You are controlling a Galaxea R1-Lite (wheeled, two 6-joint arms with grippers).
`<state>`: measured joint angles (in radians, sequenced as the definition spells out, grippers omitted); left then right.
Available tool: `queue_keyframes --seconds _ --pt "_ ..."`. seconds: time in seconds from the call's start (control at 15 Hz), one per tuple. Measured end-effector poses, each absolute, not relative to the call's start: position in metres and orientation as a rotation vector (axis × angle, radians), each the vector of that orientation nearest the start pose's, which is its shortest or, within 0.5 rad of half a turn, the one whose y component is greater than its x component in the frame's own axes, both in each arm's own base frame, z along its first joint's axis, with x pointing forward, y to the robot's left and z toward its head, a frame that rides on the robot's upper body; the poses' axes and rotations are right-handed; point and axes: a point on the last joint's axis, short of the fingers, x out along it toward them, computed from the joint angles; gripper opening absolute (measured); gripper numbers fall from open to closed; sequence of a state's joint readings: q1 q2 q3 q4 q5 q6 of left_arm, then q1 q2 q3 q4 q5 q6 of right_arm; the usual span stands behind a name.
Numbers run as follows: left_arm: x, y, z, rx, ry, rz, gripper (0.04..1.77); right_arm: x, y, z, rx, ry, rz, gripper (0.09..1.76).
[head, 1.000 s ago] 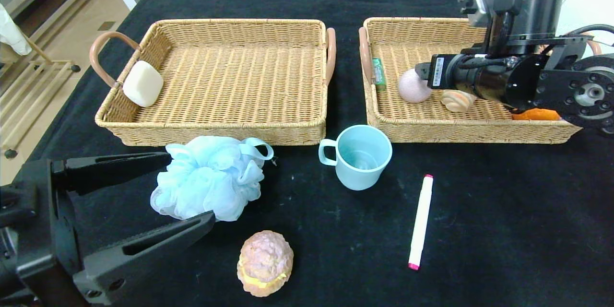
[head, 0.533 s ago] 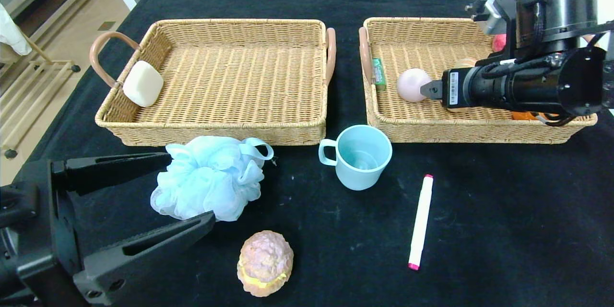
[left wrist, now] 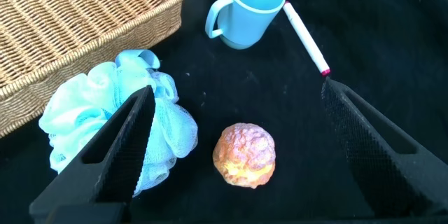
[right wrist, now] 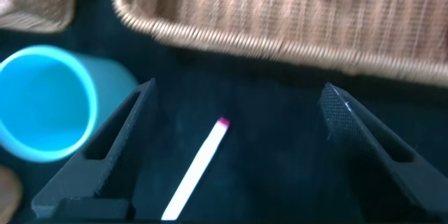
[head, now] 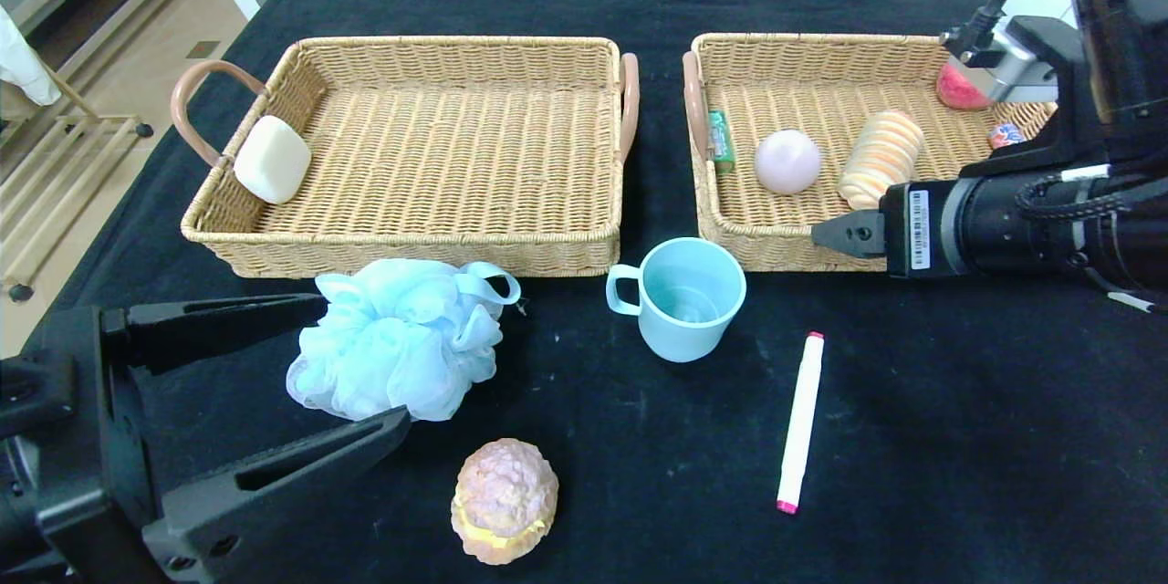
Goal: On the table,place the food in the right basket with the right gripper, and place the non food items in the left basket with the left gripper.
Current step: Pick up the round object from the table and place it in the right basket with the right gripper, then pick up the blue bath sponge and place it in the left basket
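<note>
Over the near rim of the right basket (head: 730, 237), the right gripper (right wrist: 234, 154) hung with its jaws spread apart and nothing between them.

Inside that basket lay a pink ball (head: 788, 161), a striped bread roll (head: 881, 159) and a green tube (head: 721, 141). Just in front of the basket stood the blue cup (head: 682, 297), with the pink-capped marker (head: 800, 421) beside it and the cream puff (head: 504, 500) farther forward. Left of the cup, the left gripper (left wrist: 238, 147) sat wide apart beside the blue bath pouf (head: 397, 337). A white soap bar (head: 272, 159) rested in the left basket (head: 420, 246).
</note>
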<state>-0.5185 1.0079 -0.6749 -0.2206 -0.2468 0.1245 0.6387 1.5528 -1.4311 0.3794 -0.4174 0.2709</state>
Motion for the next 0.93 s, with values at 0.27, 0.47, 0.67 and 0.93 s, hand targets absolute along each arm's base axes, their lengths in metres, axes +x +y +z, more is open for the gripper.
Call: queue_keyframes --seconds 0.27,0.47,0.67,0.93 --pt "0.111 -0.070 0.257 0.135 0.068 -0.767 1.72 0.188 0.144 0.300 0.016 0.506 0.271 1.70" --pt "0.111 -0.069 0.258 0.135 0.065 -0.750 1.72 0.167 0.125 0.285 -0.064 0.518 0.464 1.70" --pt "0.113 -0.069 0.258 0.147 0.108 -0.693 1.72 0.164 0.098 0.265 -0.120 0.423 0.657 1.70" --pt "0.111 -0.066 0.264 0.174 0.237 -0.639 1.72 0.164 0.080 0.241 -0.146 0.265 0.805 1.70"
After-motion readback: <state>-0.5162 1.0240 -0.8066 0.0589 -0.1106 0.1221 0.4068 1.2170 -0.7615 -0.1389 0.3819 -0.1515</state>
